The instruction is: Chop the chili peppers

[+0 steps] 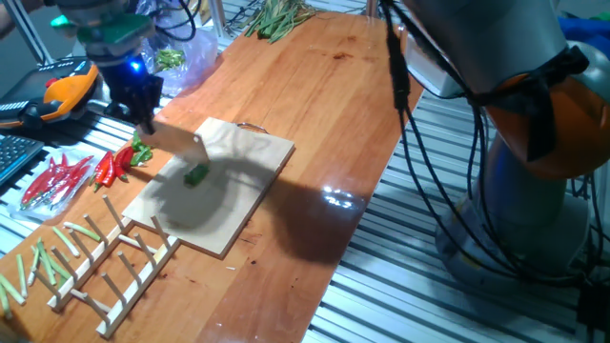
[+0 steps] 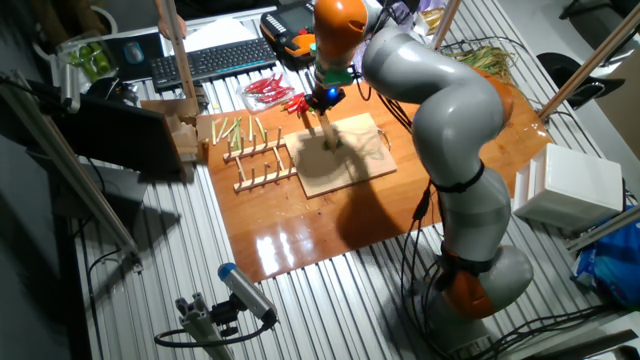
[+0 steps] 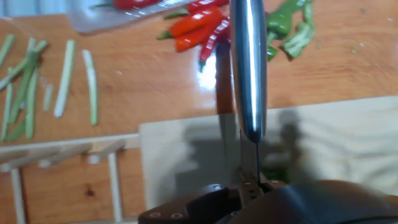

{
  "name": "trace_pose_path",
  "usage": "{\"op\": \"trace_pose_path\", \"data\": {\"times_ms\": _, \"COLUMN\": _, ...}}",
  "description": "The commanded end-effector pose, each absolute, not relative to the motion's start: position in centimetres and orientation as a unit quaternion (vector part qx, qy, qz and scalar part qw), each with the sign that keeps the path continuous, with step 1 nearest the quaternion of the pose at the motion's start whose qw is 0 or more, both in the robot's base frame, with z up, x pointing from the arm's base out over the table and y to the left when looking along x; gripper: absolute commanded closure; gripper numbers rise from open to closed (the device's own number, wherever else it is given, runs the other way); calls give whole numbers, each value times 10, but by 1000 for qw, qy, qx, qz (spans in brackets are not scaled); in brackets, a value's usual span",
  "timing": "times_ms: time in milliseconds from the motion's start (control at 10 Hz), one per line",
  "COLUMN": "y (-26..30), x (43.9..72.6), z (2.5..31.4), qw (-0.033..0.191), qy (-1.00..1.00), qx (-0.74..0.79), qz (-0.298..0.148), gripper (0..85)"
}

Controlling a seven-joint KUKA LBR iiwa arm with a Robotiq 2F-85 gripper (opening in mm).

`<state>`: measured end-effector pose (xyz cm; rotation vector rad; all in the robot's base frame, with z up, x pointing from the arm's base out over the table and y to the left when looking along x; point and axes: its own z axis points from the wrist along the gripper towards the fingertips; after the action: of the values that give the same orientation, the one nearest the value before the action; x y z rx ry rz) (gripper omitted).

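Observation:
A small bright-green chili [image 1: 197, 174] lies on the pale wooden cutting board [image 1: 238, 152], near its middle. My gripper [image 1: 143, 116] is shut on the handle of a knife [image 1: 176, 141]. The blade slants down over the board's left part, with its tip just above and beside the chili. In the hand view I look along the knife's spine [image 3: 249, 68]. A bit of green chili [image 3: 278, 173] shows under the blade tip, mostly hidden by the hand. In the other fixed view the gripper [image 2: 325, 103] holds the knife [image 2: 329, 132] over the board [image 2: 355, 160].
Red chilies [image 1: 110, 167] and other green pepper pieces [image 3: 287, 25] lie just off the board's left edge. A wooden rack [image 1: 119, 267] and pale-green stalk sticks [image 3: 62, 81] lie in front of them. More red chilies in a bag [image 1: 52, 181] and a keyboard [image 2: 215, 60] are further left.

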<state>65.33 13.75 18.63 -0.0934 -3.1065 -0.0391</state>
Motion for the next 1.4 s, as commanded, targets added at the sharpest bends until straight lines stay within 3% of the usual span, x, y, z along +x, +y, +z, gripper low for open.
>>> {"op": "trace_pose_path", "data": {"times_ms": 0, "y": 84, "x": 652, "z": 183, "qw": 10, "qy": -999, "qx": -28, "qz": -17, "gripper": 850}}
{"op": "trace_pose_path", "data": {"times_ms": 1300, "y": 127, "x": 632, "z": 125, "qw": -19, "qy": -1000, "qx": -22, "qz": 3, "gripper": 850}}
